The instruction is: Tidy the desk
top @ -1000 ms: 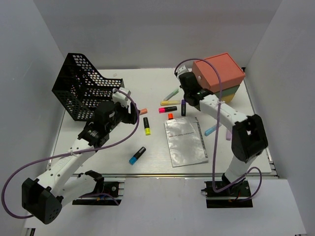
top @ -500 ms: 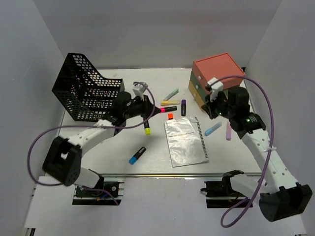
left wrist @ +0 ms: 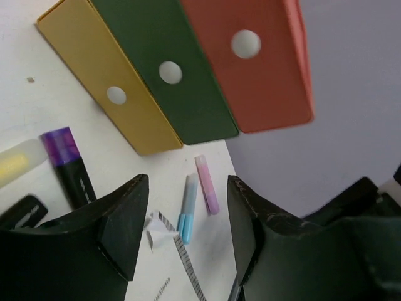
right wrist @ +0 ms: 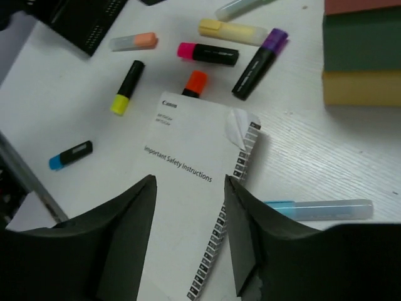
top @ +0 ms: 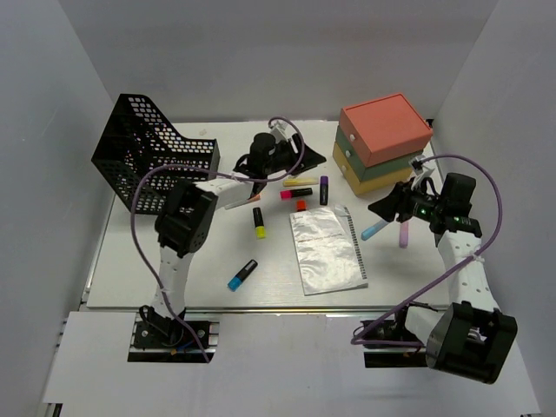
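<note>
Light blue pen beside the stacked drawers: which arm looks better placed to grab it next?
Right, probably. The right tool hangs open and empty almost over the light blue pen. The left tool, also open, sits toward the far side of the desk, farther from it.

A lab test cell (bare white walls (top: 287, 52) on three sides) enclosing a staged office desk (top: 126, 261).

Top external: high, behind arm bases at 6 o'clock, tilted down toward 12; whole desk (top: 139, 261) in frame, far off.
Left wrist: low, close over far desk, facing 3 o'clock at drawer box (left wrist: 207, 81) fronts.
Right wrist: raised at right side, looking steeply down toward 10 o'clock across booklet (right wrist: 182, 188).
Wrist views share: drawer box, purple-capped marker (left wrist: 69, 160), blue pen (left wrist: 187, 210), booklet corner.
</note>
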`<state>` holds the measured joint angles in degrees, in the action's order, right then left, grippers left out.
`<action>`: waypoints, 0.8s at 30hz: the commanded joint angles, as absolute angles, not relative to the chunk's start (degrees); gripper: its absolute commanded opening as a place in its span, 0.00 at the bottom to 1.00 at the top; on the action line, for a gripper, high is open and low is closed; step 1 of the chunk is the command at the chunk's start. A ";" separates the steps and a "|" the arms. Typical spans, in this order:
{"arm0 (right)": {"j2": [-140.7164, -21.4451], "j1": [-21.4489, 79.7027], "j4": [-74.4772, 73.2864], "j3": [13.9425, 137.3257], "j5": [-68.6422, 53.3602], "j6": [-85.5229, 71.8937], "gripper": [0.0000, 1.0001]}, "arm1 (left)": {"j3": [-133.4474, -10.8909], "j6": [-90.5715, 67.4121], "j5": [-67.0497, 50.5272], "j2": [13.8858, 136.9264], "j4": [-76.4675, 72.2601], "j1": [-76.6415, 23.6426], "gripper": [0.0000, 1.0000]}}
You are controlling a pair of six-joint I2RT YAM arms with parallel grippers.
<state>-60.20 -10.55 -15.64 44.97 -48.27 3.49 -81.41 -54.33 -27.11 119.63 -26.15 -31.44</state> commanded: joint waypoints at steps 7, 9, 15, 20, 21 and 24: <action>-53.19 -14.68 -14.77 41.05 -63.46 11.86 0.23 | -103.97 -58.62 -23.56 135.17 -20.56 -35.68 0.64; -51.95 -14.59 -14.85 40.43 -64.33 13.18 0.09 | -104.68 -59.41 -22.15 137.10 -22.40 -35.68 0.64; -50.36 -14.85 -13.89 39.29 -65.57 13.45 0.00 | -104.76 -65.73 -20.74 140.71 -30.40 -35.68 0.63; -50.54 -14.85 -13.36 39.11 -65.39 13.19 0.00 | -106.61 -68.29 -20.30 142.99 -34.98 -35.68 0.63; -50.45 -14.85 -13.27 39.11 -65.30 13.18 0.00 | -107.22 -68.90 -20.13 143.96 -35.07 -35.68 0.63; -50.27 -14.85 -12.92 38.94 -65.30 12.75 0.00 | -110.03 -70.31 -20.13 146.15 -35.94 -35.68 0.63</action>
